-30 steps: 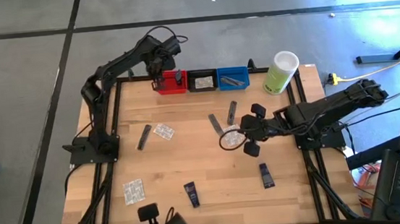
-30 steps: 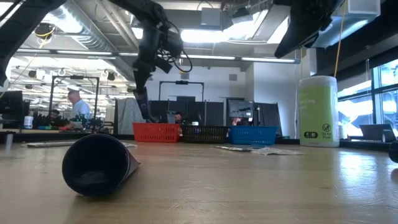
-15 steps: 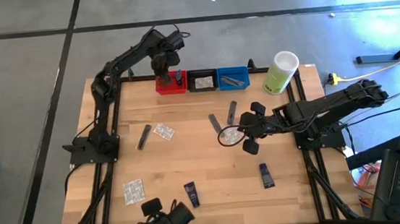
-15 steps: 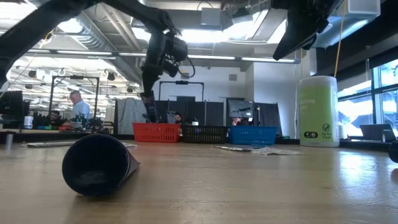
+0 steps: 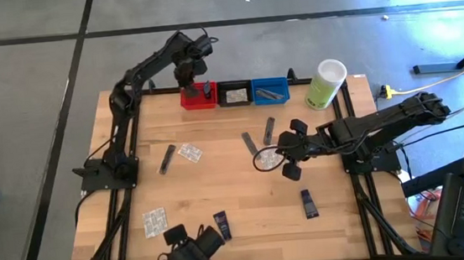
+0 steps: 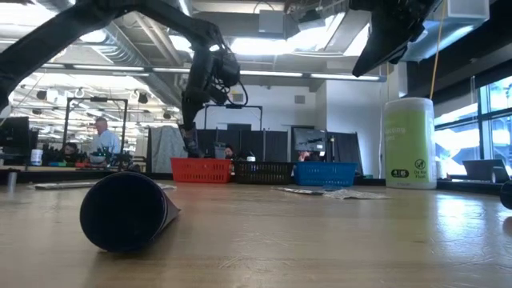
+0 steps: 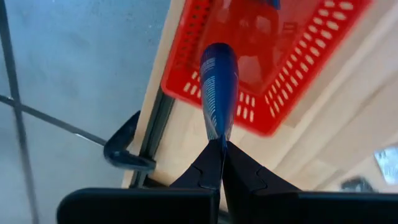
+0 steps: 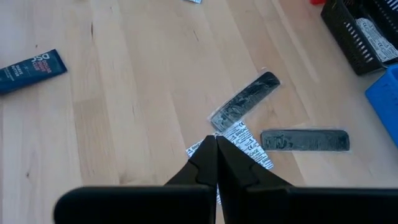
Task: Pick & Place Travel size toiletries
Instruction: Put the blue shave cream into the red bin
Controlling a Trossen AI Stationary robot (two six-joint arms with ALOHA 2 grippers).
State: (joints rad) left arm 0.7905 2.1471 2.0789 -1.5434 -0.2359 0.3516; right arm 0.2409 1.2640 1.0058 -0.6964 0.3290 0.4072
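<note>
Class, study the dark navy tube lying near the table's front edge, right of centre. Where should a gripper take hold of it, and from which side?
Grip the navy tube across its narrow width at mid-length, coming straight down from above. It lies flat on the table, long axis roughly front to back, with bare wood on both long sides for the fingers.

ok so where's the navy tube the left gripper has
In the high view the navy tube hangs pinched in the left gripper just over the red bin, at the table's far left end of the bin row.
</note>
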